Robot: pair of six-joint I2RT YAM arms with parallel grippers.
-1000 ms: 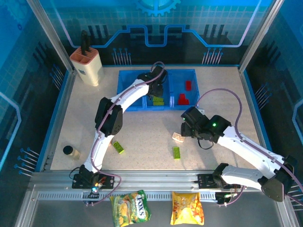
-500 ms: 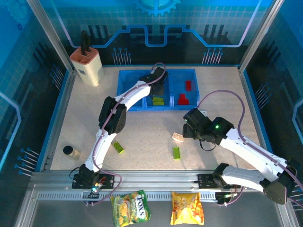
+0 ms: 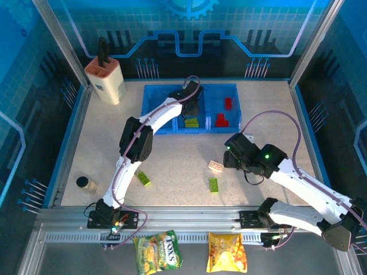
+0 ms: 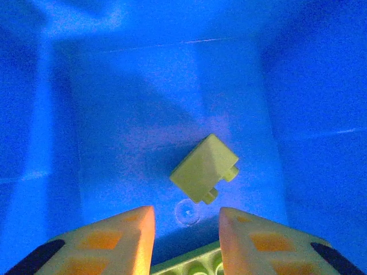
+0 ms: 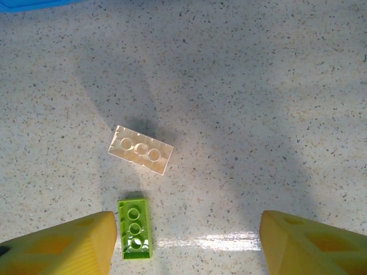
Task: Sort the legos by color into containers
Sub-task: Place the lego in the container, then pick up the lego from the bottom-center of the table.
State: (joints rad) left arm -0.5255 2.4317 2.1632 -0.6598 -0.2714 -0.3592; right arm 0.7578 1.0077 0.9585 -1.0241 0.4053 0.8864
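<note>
Studded cream lego (image 5: 140, 150) — speckled tbl (image 5: 258, 86), poss. stone

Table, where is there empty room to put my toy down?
Widest bare patch: left side, between the knife block, the small can and the left arm. Also the right strip beside the blue tray. Crowded: front middle, around the cream brick and green bricks.

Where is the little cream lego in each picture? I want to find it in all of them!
Top external: the cream lego lies on the table near the middle, in front of the blue tray.
Right wrist: it sits left of centre.
Left wrist: this camera looks into the blue tray at a tray green lego instead.
Shared landmark: the table green lego, just below the cream one.
</note>
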